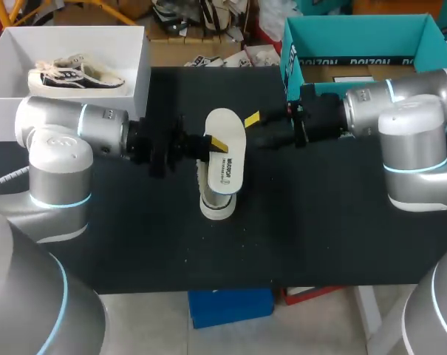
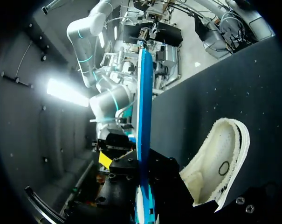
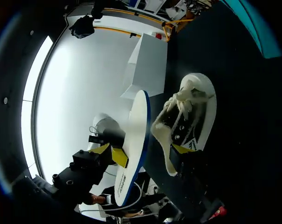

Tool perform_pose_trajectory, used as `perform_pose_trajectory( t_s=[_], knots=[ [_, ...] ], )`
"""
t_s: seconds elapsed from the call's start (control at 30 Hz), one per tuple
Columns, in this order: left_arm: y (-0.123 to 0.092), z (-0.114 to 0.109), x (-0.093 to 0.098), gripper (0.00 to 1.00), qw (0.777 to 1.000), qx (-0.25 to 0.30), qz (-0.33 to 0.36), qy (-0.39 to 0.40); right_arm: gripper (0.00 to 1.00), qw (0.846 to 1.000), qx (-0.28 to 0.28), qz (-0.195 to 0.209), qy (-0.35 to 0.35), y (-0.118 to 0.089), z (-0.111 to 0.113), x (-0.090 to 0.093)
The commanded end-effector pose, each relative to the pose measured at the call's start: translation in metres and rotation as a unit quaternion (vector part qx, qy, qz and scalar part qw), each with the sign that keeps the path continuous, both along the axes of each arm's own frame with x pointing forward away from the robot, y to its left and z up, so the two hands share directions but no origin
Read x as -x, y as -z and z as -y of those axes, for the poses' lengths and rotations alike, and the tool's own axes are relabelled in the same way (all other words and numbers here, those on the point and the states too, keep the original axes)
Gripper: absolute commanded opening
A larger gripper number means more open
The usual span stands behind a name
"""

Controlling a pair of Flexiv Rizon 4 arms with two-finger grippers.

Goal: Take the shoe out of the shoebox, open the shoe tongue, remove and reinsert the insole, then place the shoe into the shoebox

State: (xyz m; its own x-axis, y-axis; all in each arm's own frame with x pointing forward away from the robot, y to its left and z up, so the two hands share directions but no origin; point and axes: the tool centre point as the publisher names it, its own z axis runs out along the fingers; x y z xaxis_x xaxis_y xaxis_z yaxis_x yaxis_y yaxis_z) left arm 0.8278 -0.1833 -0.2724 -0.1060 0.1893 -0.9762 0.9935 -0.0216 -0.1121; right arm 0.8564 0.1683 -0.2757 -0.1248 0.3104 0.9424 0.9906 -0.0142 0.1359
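Shoe [image 1: 217, 201] is sitting out at table [image 1: 319, 237] centre; left gripper [image 1: 214, 142] is clamping the insole [image 1: 227, 166] above it, right gripper [image 1: 254, 126] at its 2 o'clock, open; reinsertion and boxing are remaining

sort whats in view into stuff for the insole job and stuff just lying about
For the job: insole, held in the left gripper; shoe below it; white box, likely the shoebox.
Lying about: teal box; sneaker inside the white box.
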Motion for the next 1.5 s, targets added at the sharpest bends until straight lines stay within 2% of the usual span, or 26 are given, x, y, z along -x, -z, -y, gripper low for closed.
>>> perform_pose_trajectory(
  t_s=[0.03,0.33,0.5,0.6,0.83,1.07,1.27,1.5],
  knots=[
    [-0.009,-0.022,0.023,0.00,0.999,-0.031,-0.030,0.010,1.00,0.999,0.021,0.003,0.032,-0.012,0.019,0.029],
    [-0.004,-0.037,0.078,0.00,0.990,-0.086,-0.087,0.068,1.00,0.995,0.055,-0.005,0.082,-0.021,0.039,0.069],
    [0.000,-0.043,0.101,0.00,0.986,-0.102,-0.102,0.089,1.00,0.991,0.071,-0.006,0.114,-0.029,0.050,0.093],
    [0.003,-0.047,0.109,0.00,0.984,-0.109,-0.106,0.098,1.00,0.988,0.081,-0.008,0.134,-0.033,0.055,0.108],
    [0.009,-0.053,0.119,0.00,0.978,-0.121,-0.127,0.111,1.00,0.982,0.096,-0.001,0.161,-0.043,0.061,0.133],
    [0.019,-0.057,0.125,0.00,0.966,-0.155,-0.149,0.146,1.00,0.982,0.099,-0.001,0.162,-0.046,0.059,0.139],
    [0.031,-0.060,0.114,0.00,0.959,-0.178,-0.161,0.152,1.00,0.982,0.099,-0.001,0.162,-0.046,0.059,0.139],
    [0.042,-0.053,0.099,0.00,0.948,-0.208,-0.152,0.185,1.00,0.982,0.099,-0.001,0.162,-0.046,0.059,0.139]
  ],
)
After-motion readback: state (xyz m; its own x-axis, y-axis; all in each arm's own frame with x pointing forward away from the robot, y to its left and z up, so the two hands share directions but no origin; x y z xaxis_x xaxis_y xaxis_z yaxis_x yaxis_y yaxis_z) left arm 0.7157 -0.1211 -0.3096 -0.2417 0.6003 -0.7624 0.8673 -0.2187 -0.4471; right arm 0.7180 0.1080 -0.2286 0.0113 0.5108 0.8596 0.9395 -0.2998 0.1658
